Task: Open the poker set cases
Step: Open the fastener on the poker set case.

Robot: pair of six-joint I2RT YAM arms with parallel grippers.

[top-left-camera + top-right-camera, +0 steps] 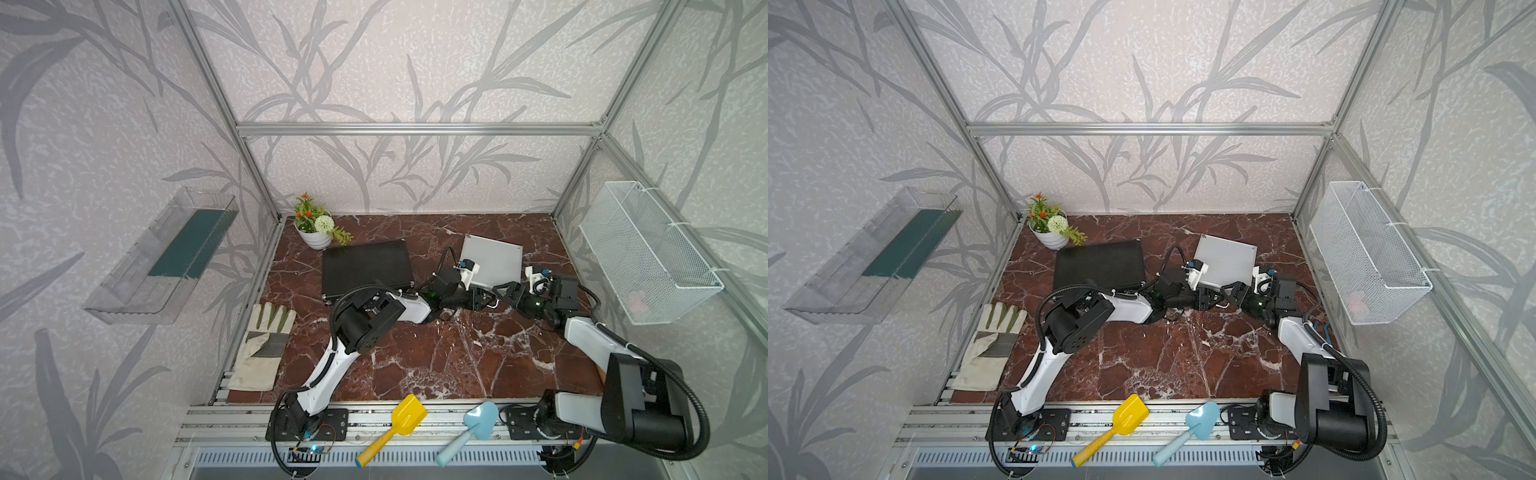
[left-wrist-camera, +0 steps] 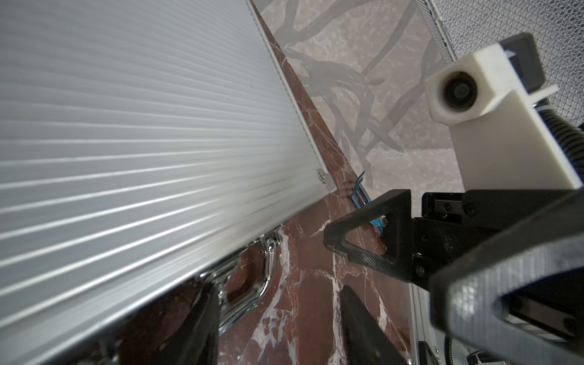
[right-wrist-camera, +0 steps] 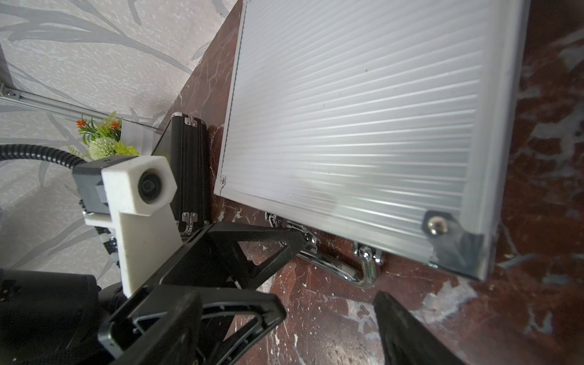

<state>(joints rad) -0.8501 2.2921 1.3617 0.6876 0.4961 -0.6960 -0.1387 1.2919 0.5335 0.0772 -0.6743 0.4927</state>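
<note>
The two poker set cases lie at the back of the marble table. The larger black ribbed case (image 1: 365, 268) (image 3: 189, 170) lies shut on the left. The smaller silver case (image 1: 492, 259) (image 2: 142, 142) (image 3: 363, 126) lies to its right, lid down, with a chrome handle (image 2: 252, 278) (image 3: 335, 268) on its near edge. Both grippers meet at that edge. My left gripper (image 1: 480, 297) (image 2: 278, 328) is open, with the chrome handle between its fingers. My right gripper (image 1: 505, 291) (image 3: 300, 335) faces it from the right, open and empty.
A flower pot (image 1: 316, 226) stands at the back left, next to the black case. A work glove (image 1: 262, 347) lies on the left edge. A yellow shovel (image 1: 395, 428) and a blue trowel (image 1: 473, 428) rest on the front rail. A wire basket (image 1: 648, 257) hangs on the right wall.
</note>
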